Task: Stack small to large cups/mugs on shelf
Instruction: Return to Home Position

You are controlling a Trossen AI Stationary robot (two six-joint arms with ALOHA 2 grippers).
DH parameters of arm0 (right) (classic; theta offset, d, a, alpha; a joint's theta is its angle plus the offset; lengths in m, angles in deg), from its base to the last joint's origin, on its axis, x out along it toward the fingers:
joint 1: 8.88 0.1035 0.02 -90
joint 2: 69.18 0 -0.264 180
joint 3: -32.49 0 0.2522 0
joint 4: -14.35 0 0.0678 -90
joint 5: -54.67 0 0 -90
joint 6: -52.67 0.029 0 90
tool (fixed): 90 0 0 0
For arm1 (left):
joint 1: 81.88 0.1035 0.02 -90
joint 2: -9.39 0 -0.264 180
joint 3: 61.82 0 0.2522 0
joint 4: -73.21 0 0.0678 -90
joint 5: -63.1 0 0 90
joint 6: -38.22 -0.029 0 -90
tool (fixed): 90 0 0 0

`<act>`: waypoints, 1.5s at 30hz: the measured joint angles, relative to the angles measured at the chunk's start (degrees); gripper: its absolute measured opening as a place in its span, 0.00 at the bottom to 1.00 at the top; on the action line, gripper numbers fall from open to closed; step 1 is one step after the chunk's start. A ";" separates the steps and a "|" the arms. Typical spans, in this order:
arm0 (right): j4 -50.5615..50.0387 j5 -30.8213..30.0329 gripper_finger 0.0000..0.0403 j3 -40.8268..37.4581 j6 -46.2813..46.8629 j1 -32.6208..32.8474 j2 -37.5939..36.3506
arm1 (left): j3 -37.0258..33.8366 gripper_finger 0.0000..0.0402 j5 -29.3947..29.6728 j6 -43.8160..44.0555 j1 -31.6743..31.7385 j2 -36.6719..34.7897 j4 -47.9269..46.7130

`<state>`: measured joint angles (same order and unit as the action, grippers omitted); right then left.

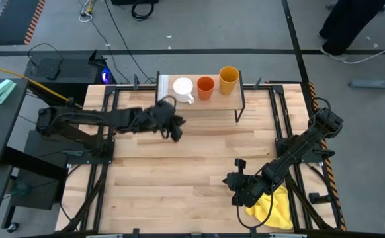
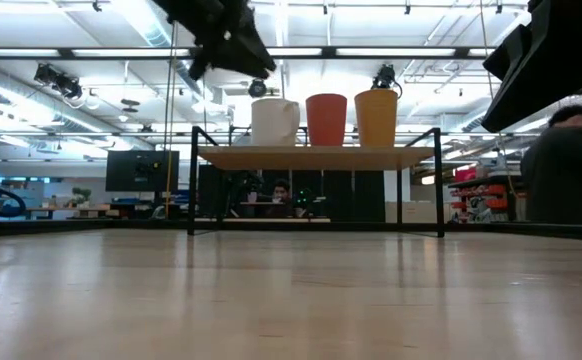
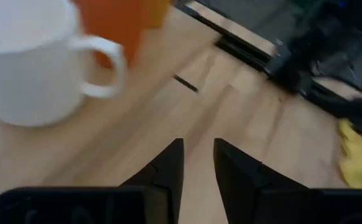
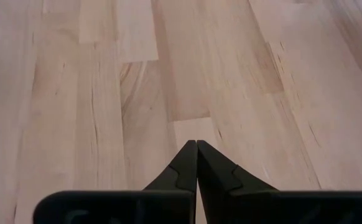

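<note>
White mug [image 1: 182,86], orange cup [image 1: 205,86], yellow tumbler [image 1: 228,78] standing on shelf [image 1: 209,104], upper centre. Left tool [image 3: 198,145] hovering near mug, slightly open; right tool [image 4: 196,144] hanging closed, lower right.

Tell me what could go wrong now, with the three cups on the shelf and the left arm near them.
The left hand, slightly open, hangs close to the white mug, whose handle faces it; a careless retreat might hook it. The mug stands close beside the orange cup and yellow cup, so one knock could topple all.

Three cups [image 2: 326,120] abreast on shelf [image 2: 316,157]
</note>
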<state>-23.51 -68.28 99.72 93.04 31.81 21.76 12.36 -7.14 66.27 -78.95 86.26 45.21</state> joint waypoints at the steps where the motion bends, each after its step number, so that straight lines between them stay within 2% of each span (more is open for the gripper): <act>1: 0.02 -0.02 0.04 0.00 0.04 0.00 0.00 | 0.03 0.24 0.65 0.03 -1.56 -0.42 -1.26; 11: 0.00 -0.01 0.04 0.00 0.18 0.00 0.00 | -0.02 0.22 15.31 8.64 -17.72 -3.91 -15.98; 18: -0.04 0.36 0.04 0.00 0.21 0.07 -0.13 | -0.01 0.22 21.13 11.82 -26.41 -4.58 -19.23; 28: -0.08 0.46 0.04 0.00 0.08 2.07 -1.13 | -0.04 0.21 21.85 2.13 -36.49 -5.32 -15.90; 37: 0.00 0.46 0.04 0.00 -0.02 3.61 -4.04 | -0.04 0.19 21.82 -10.92 -43.00 -5.32 -3.49; 45: -0.02 0.44 0.04 0.00 -0.02 4.27 -9.51 | -0.04 0.19 21.80 -12.25 -47.23 -5.32 -0.83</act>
<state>-23.53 -67.84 99.72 93.03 36.08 12.24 12.32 14.66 54.02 -126.18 80.94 44.38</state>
